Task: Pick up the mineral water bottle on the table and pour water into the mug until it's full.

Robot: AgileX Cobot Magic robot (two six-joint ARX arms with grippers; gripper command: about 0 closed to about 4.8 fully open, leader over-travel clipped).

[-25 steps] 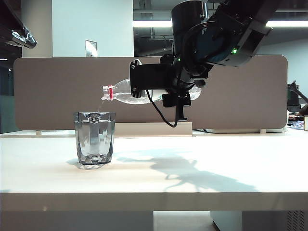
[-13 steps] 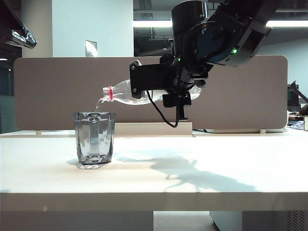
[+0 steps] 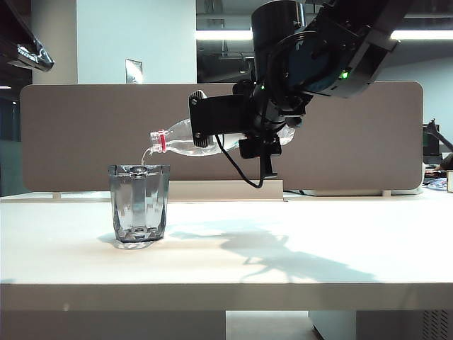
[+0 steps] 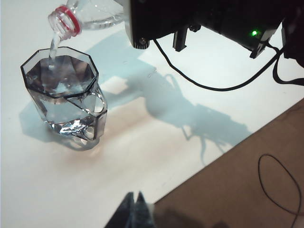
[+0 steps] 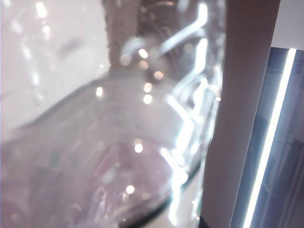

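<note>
The mineral water bottle [image 3: 177, 140] lies almost level in the air, with my right gripper [image 3: 205, 129] shut on its body. Its open red-ringed mouth [image 4: 65, 20] points down over the mug [image 3: 139, 203]. A thin stream of water [image 3: 146, 155] falls from it into the mug [image 4: 62, 97], where water stands high. The grey faceted mug stands on the white table [image 3: 318, 241] at the left. The right wrist view shows mostly the blurred clear bottle [image 5: 109, 142] up close. My left gripper [image 4: 135, 208] hangs shut and empty over the table's edge, well away from the mug.
A brown-grey divider panel [image 3: 78, 134] runs behind the table. The right arm's black body [image 4: 204, 19] and its cable [image 4: 209, 85] hang above the table beside the mug. Brown floor with a thin looped cable [image 4: 280, 185] lies past the table's edge.
The bottle's mouth has dipped a trifle and the stream into the mug shows a little more plainly. Nothing else has moved.
</note>
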